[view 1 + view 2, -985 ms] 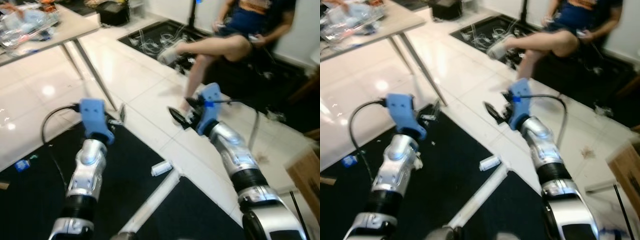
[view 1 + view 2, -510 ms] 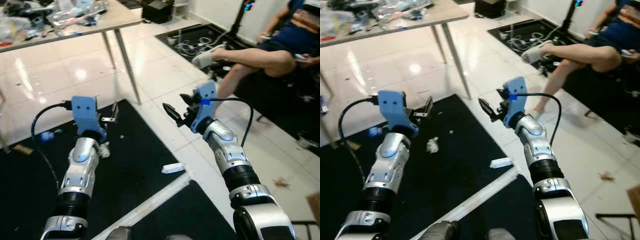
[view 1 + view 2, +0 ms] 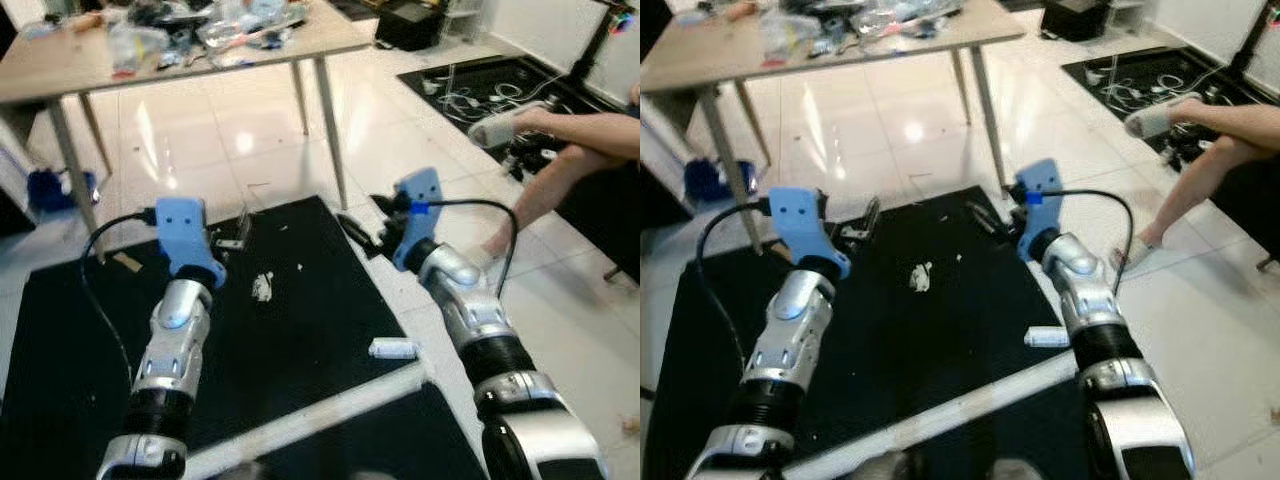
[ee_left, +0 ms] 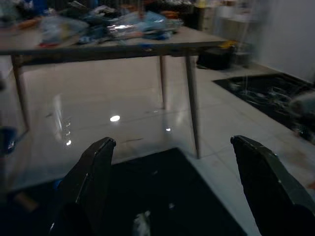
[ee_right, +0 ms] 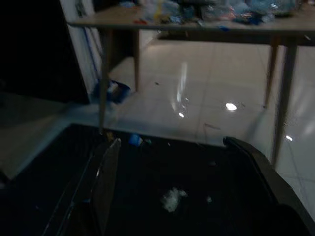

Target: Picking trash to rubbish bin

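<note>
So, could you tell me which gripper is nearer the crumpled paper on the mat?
Left. The left gripper hangs well above and short of the paper; the right gripper is farther off.

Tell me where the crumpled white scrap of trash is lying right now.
The crumpled white scrap lies on the black mat, ahead of the robot between the left gripper and right gripper, short of the table.

Glossy white floor tiles [image 3: 200,150] mirror the lights beside a matt black mat [image 3: 300,330] bearing crumpled paper [image 3: 262,287].
</note>
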### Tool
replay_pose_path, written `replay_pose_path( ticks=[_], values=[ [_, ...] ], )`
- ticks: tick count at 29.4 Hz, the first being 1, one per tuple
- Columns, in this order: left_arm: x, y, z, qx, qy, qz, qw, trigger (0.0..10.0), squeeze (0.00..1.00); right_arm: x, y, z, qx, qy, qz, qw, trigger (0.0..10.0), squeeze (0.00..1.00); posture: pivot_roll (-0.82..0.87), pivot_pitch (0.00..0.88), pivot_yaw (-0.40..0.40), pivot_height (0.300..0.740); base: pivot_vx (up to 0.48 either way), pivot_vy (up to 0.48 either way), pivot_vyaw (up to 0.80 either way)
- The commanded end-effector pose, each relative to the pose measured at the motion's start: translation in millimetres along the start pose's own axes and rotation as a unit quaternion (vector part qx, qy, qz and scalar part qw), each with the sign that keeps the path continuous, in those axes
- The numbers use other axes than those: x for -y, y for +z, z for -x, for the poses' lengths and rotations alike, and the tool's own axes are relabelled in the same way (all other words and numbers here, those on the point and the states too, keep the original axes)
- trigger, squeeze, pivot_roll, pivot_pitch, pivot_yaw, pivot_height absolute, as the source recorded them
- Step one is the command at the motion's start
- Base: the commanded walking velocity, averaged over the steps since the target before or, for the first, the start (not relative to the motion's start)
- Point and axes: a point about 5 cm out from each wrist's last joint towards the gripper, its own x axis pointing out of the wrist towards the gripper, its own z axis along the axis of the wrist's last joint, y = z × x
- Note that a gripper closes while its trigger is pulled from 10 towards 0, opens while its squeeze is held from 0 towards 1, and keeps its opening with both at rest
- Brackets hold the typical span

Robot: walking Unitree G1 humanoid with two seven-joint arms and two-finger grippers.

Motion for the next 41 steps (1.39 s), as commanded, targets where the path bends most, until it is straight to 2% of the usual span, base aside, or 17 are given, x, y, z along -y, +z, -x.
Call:
replay_pose_path(
  ticks=[1,41],
  values=[
    [3.2,-2.2,0.4,-0.004,-0.010,0.005,1.000,10.0,0.00,0.5,-4.6,1.4,-0.011,-0.003,-0.008,1.000,10.0,0.00,-0.04,0.000,-0.021,0.740,0.480,0.000,0.00],
    [3.6,-2.2,0.4,-0.004,-0.016,0.012,1.000,10.0,0.00,1.3,-4.5,0.8,-0.015,-0.006,-0.008,1.000,10.0,0.00,-0.04,0.000,-0.023,0.740,0.480,0.000,0.00]
  ],
)
